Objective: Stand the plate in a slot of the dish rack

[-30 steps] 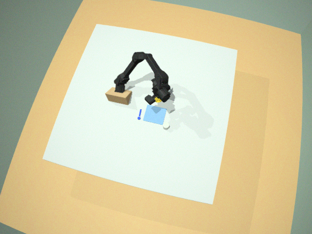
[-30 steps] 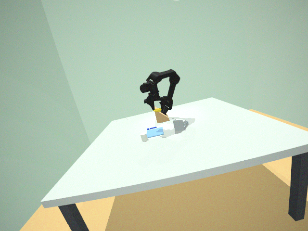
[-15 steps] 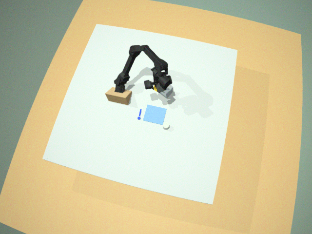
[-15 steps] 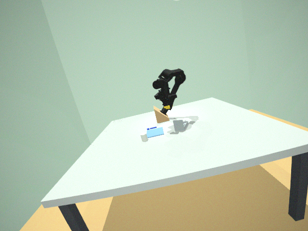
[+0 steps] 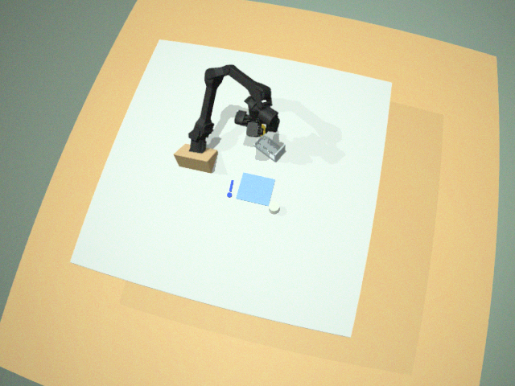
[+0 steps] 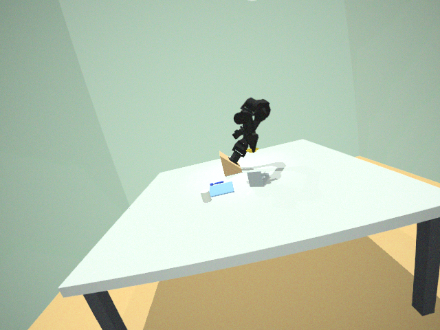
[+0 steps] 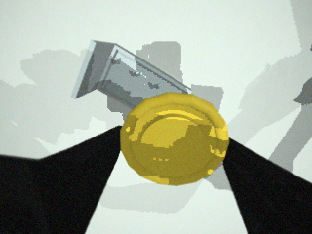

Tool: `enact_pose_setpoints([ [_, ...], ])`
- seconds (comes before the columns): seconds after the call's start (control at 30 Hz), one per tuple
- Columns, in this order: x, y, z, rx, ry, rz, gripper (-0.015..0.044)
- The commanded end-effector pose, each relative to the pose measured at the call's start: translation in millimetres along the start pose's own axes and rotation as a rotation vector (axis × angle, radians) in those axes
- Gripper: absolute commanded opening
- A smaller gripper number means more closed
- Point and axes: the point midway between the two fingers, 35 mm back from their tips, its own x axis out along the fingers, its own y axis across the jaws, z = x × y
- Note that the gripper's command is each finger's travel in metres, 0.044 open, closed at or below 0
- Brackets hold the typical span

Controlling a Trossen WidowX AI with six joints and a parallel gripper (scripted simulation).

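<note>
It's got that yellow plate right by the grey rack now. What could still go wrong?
The end effector grips the plate only by opposite rim edges, so it might slip or twist on the way. The plate faces the wrist camera flat-on and hides part of the rack, so lining it up with a slot may be hard. It could also knock the rack and shift it.

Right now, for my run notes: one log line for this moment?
phase: carry | hand: shut on yellow plate | dish rack: no plate yet
</note>
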Motion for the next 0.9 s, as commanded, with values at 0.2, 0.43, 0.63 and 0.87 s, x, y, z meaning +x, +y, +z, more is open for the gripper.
enact_pose_setpoints([
  [0.2,5,-30,-38,0.327,0.021,0.009,0.0000],
  [0.43,6,-37,-45,0.404,0.027,0.008,0.0000],
  [0.63,18,-42,-39,0.345,-0.057,-0.013,0.0000],
  [0.87,37,-50,-26,0.223,-0.219,-0.041,0.0000],
])
